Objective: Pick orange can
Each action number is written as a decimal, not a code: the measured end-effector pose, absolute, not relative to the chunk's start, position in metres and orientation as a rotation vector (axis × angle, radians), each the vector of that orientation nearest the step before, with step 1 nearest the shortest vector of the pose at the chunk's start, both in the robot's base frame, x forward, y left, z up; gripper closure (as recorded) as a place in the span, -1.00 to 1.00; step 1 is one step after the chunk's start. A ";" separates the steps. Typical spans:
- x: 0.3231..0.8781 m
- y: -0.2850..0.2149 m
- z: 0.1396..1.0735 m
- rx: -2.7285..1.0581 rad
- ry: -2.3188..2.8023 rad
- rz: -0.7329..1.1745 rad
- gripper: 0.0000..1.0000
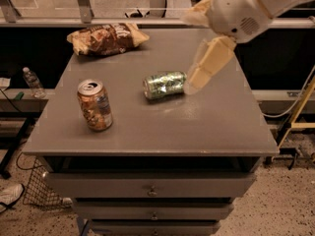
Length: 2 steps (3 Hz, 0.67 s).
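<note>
**Open gripper over the green can; orange can stands apart to the left**

At the far left, off the table, a clear water bottle (32,81) stands on a low ledge; what is in it cannot be told. Below it, by the floor, a wire basket (38,190) hangs at the cabinet's left side, and its contents cannot be made out. The drawers (152,188) under the grey table (206,127) are all shut.

On the table's far left lies a brown snack bag (106,38), crumpled and closed. Nearer and a little left of it, the orange can (94,104) stands upright close to the near left edge, with its silver top and pull tab facing up. It touches nothing.

Right of it, near the middle of the table, a green-and-silver can (165,85) lies on its side.

The gripper (187,53) hangs above the table's far right part on the white arm (246,9), which reaches in from the upper right. Its two cream fingers (210,63) are spread wide and hold nothing. The lower one points down, with its tip just beside the green can's right end.

The orange can lies to the left of the gripper and nearer, well apart from it, with the green can between them.
</note>
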<state>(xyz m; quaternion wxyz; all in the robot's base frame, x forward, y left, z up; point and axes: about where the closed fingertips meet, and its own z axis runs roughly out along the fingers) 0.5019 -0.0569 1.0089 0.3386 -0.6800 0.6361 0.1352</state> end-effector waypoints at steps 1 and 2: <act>0.496 0.001 1.004 -1.943 1.515 0.403 -1.00; 0.494 0.016 1.003 -1.982 1.480 0.414 -1.00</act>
